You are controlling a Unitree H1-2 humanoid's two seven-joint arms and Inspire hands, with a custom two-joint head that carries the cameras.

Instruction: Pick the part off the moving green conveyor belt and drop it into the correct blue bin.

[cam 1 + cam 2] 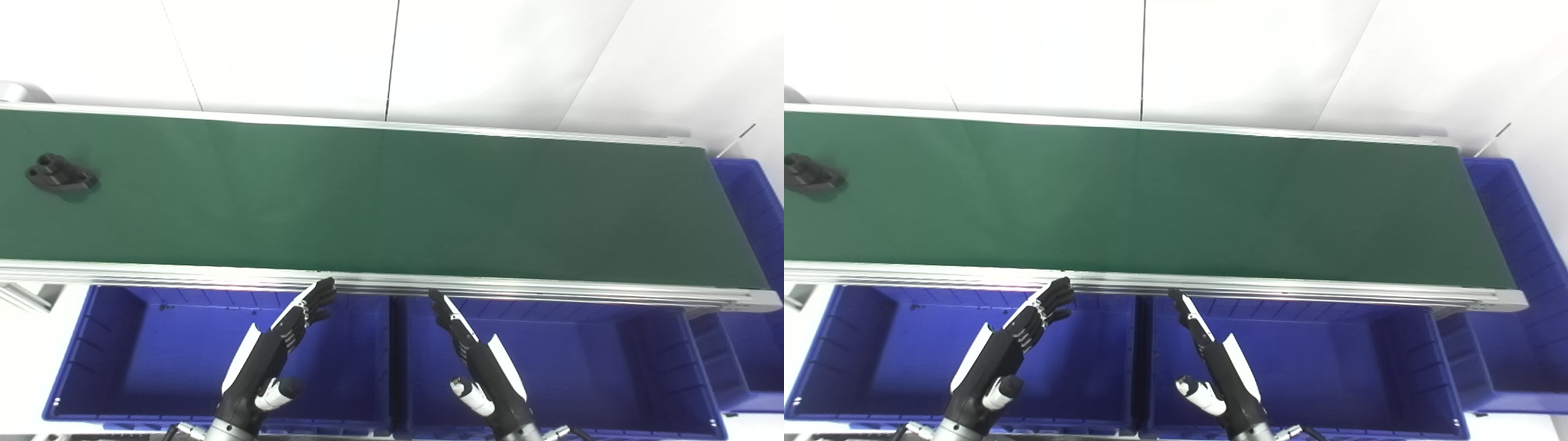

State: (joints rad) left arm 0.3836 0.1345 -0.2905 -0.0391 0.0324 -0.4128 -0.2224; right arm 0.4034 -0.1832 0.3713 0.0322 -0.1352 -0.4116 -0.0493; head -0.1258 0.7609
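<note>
Fingers of our left hand (278, 343) and right hand (474, 352) are stretched out and apart, holding nothing, low in the frame over two blue bins (153, 343) (600, 349), tips near the belt's near rail. We see the black part (60, 174) lying on the green conveyor belt (392, 202) at the far left of the frame, well apart from both hands.

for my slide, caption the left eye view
Black part rides the green belt; both open hands wait over blue bins.
</note>
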